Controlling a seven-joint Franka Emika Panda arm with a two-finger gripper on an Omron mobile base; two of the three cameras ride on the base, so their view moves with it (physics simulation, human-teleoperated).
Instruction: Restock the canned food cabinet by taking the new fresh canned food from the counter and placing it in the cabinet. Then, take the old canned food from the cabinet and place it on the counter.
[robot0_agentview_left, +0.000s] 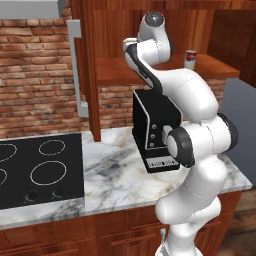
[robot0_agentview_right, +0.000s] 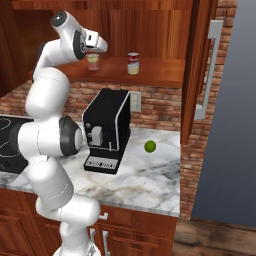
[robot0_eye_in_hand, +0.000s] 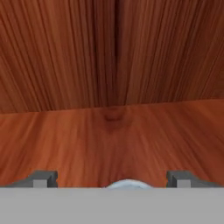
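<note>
Two tins stood upright, long axes vertical, on the cabinet shelf: the yellow-and-orange new can just under the pincer, whose fingers stood wide apart and held nothing, and the red-and-white old can at its 3 o'clock; no label writing was legible. On the table sat one black coffee machine and one green ball

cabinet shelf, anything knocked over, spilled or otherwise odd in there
Nothing stands out. The red-and-white can and the yellow can both stand upright on the cabinet shelf, apart from each other, with no spill.
</note>
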